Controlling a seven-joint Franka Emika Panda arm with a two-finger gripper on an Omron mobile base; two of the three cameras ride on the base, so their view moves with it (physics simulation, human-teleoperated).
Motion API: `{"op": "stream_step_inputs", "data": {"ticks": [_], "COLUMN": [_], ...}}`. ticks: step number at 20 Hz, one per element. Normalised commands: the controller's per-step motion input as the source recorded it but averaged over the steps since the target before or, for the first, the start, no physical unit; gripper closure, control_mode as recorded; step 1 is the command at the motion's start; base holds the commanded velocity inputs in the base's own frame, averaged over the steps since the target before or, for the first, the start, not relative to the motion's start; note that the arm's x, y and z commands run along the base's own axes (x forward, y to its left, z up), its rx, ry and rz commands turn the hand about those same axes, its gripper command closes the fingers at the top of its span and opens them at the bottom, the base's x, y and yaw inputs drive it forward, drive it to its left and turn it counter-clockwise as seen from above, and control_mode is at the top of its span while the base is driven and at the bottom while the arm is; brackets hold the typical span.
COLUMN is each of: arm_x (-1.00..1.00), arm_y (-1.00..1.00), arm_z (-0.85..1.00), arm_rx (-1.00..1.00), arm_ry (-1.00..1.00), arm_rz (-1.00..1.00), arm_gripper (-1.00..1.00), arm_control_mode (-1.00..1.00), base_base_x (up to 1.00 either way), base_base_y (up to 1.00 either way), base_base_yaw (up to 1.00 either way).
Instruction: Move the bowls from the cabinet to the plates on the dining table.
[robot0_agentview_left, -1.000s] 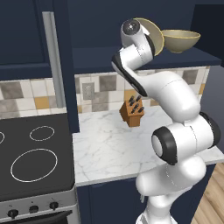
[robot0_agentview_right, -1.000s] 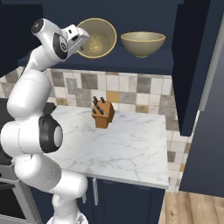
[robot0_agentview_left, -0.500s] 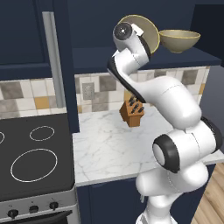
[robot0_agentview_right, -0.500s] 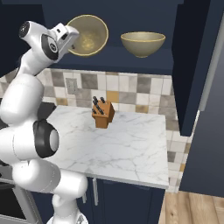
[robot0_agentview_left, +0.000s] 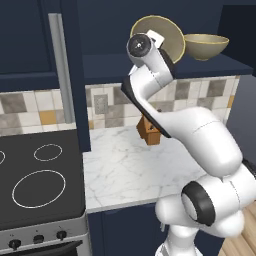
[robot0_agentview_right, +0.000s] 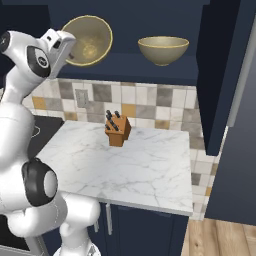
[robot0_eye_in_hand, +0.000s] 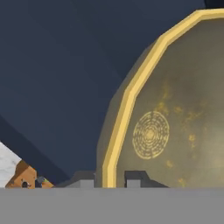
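**First bowl pinched by its rim, clear of the cabinet shelf**

From my remote seat I saw the gripper closed narrow on the rim of one bowl, one finger inside and one outside the pale lip, as the hand view showed with the rim running up between the two tips. The bowl hung tipped on its side, its speckled inside facing out toward me, at about eleven o'clock in the right base view. It sat in front of the open navy cabinet, lifted off the shelf.

The second bowl stood upright on that shelf, at roughly one o'clock, well apart from the held one.

I judged the bowl stiff and glazed, so likely slick and breakable. A rim pinch was the only hold these fingers could manage, since the body was too wide. Hanging off one edge, the bowl would want to swing or slip, so I reckoned slow travel was wise.

Below, the knife block stood on the marble counter, beside the stove.
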Motion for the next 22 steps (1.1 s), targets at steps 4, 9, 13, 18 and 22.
{"op": "stream_step_inputs", "data": {"ticks": [4,9,13,18,22], "arm_x": [-0.87,-0.93,-0.83,-0.72,-0.73], "arm_y": [0.00,0.00,0.00,-0.02,-0.03], "arm_z": [0.10,0.08,0.09,0.08,0.02], "arm_rx": [-0.09,-0.07,-0.05,-0.04,-0.05], "arm_ry": [-0.03,-0.01,0.01,0.08,0.15], "arm_rz": [0.03,0.04,0.06,0.08,0.08], "arm_gripper": [1.00,1.00,1.00,1.00,1.00], "arm_control_mode": [-1.00,-1.00,-1.00,-1.00,-1.00], "base_base_x": [0.00,0.00,0.00,0.00,0.00], "base_base_y": [0.00,0.00,0.00,0.00,0.00], "base_base_yaw": [0.00,0.00,0.00,0.00,0.00]}}
